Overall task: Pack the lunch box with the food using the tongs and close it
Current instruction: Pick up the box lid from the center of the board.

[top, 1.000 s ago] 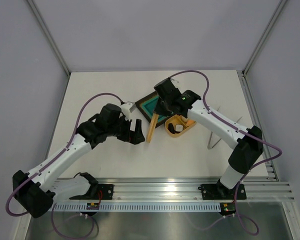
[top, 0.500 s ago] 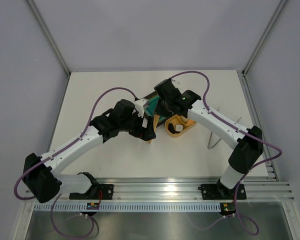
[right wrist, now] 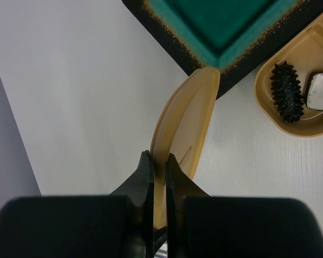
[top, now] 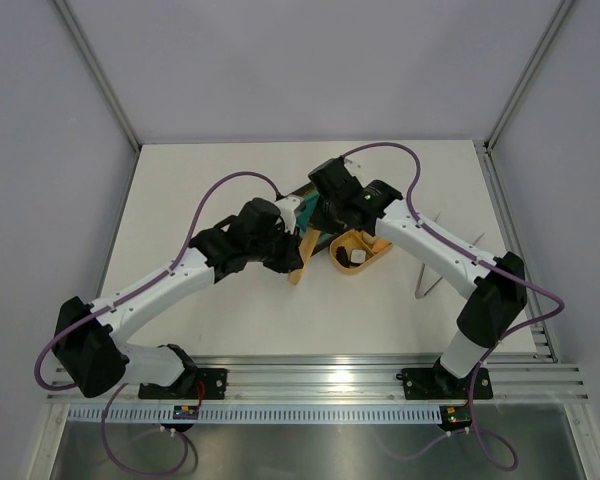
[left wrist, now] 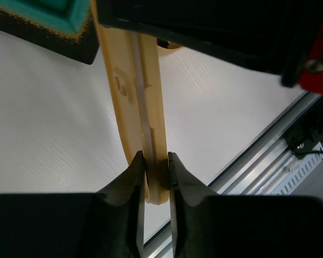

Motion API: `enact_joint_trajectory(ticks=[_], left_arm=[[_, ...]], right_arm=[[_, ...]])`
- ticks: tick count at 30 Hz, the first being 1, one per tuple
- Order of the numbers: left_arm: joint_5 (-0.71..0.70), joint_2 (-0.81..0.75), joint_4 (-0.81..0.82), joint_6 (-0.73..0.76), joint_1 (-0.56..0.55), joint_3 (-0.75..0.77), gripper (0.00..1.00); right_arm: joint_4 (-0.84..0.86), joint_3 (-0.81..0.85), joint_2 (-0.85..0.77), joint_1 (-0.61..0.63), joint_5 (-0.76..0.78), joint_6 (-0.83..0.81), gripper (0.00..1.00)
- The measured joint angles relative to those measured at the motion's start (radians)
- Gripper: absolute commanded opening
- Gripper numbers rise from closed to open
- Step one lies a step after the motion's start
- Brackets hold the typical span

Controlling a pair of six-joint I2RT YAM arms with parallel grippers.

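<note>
The yellow-orange lid (right wrist: 188, 123) stands on edge off the table, held at both ends. My right gripper (right wrist: 158, 158) is shut on its upper rim, and my left gripper (left wrist: 156, 161) is shut on its lower end (top: 297, 273). To the right, the lunch box (right wrist: 269, 102) lies open on the table, with a dark spiky food piece (right wrist: 288, 91) and a white cube (right wrist: 320, 91) inside. The silver tongs (top: 427, 268) lie further right, away from both grippers. Other, orange food is partly visible in the box.
The square teal plate with a dark rim (right wrist: 215, 27) lies just behind the lid and the lunch box, partly under the two wrists. The aluminium rail (left wrist: 290, 145) runs along the near table edge. Grey walls enclose the table on three sides.
My left arm has swung right, up to the lid, and its open jaws have shut on the lid's lower end. The right gripper has kept its hold without moving.
</note>
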Motion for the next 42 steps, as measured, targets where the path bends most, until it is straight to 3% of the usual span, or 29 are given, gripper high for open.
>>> enact_joint_trajectory(ticks=[1,4,6,7,10,11,17,22,25,27,34,42], left_arm=[[-0.016,0.0,-0.006,-0.002,-0.001,0.002,0.0],[-0.031,0.0,-0.008,-0.01,0.0,0.004,0.0],[-0.029,0.0,-0.01,-0.012,0.0,0.008,0.0],[-0.027,0.0,-0.009,-0.011,0.0,0.008,0.0],[-0.013,0.0,-0.015,-0.011,0.0,0.008,0.0],[-0.005,-0.003,-0.015,-0.011,0.001,0.009,0.0],[0.106,-0.021,-0.017,-0.018,0.058,0.023,0.0],[0.312,-0.022,0.009,-0.074,0.172,0.023,0.0],[0.48,-0.031,0.101,-0.163,0.256,0.014,0.0],[0.574,-0.041,0.196,-0.234,0.298,0.002,0.0],[0.803,-0.053,0.525,-0.487,0.312,-0.031,0.0],[0.869,-0.066,0.663,-0.609,0.314,-0.032,0.0]], right_arm=[[-0.002,0.0,0.0,0.0,0.003,0.003,0.01],[0.004,0.0,-0.006,-0.002,0.003,0.01,0.12],[0.004,0.0,-0.011,-0.002,0.007,0.01,0.32],[0.004,0.0,-0.014,-0.002,0.008,0.008,0.57],[0.004,0.0,-0.037,-0.004,0.006,-0.015,0.8],[-0.002,-0.001,-0.048,-0.005,0.015,-0.026,0.83],[0.033,-0.077,-0.227,-0.049,0.038,-0.089,0.88],[0.156,-0.309,-0.516,-0.088,0.014,-0.168,0.91],[0.262,-0.497,-0.713,-0.15,-0.063,-0.207,0.99],[0.288,-0.573,-0.78,-0.197,-0.137,-0.221,1.0],[0.426,-0.658,-0.762,-0.248,-0.367,-0.237,0.99],[0.635,-0.7,-0.706,-0.294,-0.528,-0.192,0.95]])
